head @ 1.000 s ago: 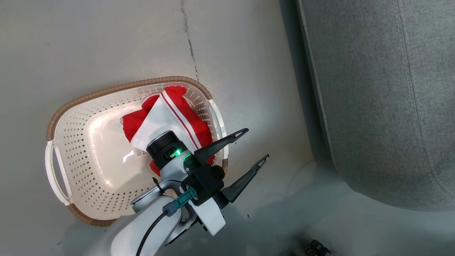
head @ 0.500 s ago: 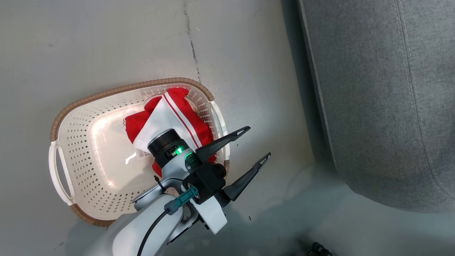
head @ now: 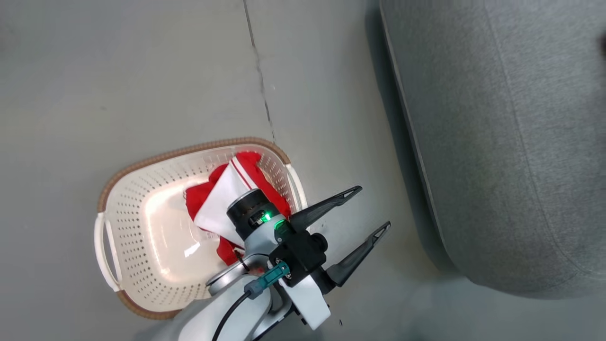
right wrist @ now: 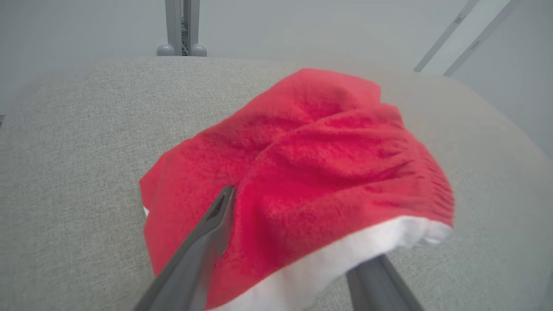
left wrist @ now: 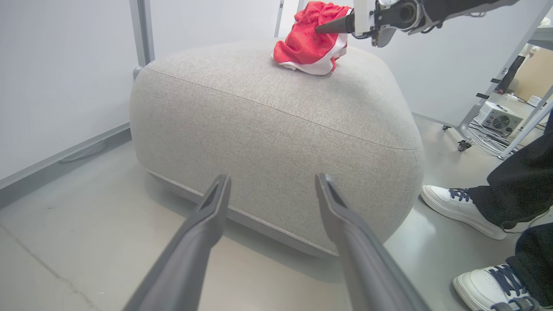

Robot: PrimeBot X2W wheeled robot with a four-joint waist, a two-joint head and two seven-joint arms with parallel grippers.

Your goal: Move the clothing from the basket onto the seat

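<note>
Hanging over the seat [left wrist: 276,125], the right tool [right wrist: 289,220] has its two dark fingers spread wide, pinching nothing. A red garment [right wrist: 311,164] with a white hem lies bunched on the grey seat's top, toward the far side in the left wrist view. The garment sits between those fingers. Its hem drapes over the tip of one, and the other crosses in front of the red cloth; whether that one touches cannot be told.

The left tool [head: 367,210] is also fully spread and empty. It hangs above the floor [head: 142,71], between the basket [head: 132,222] and the seat, pointing at the seat's side.

The basket stands on the floor, apart from the seat. A second garment [head: 222,203], red with a white panel and thin stripes, lies inside it against the wall nearest the seat, partly hidden by the left arm's wrist.

A person's white shoes [left wrist: 458,209] and dark trouser legs stand on the floor beside the seat.
</note>
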